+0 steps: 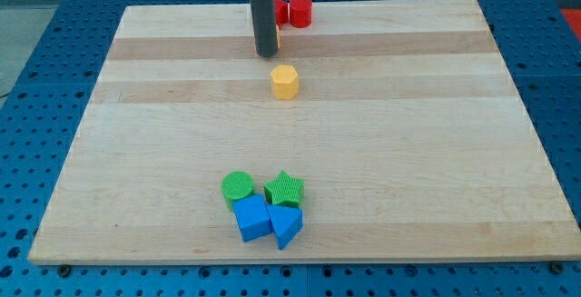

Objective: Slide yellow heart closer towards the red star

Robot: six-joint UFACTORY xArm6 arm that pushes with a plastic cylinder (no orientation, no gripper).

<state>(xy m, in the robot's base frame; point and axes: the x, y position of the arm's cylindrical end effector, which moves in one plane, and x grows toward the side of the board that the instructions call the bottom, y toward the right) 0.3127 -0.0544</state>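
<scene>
My tip [266,54] rests on the board near the view's top, left of centre. A thin yellow sliver [278,34] shows just right of the rod; its shape cannot be made out, as the rod hides most of it. Above it lie two red blocks side by side: one partly hidden by the rod [280,12], whose shape is unclear, and a red round block [300,11] to its right. A yellow hexagon block [284,82] lies just below and right of my tip, apart from it.
A cluster sits near the view's bottom centre: a green circle [238,186], a green star [284,189], a blue cube [251,217] and a blue triangle [286,225]. The wooden board [436,152] lies on a blue perforated table.
</scene>
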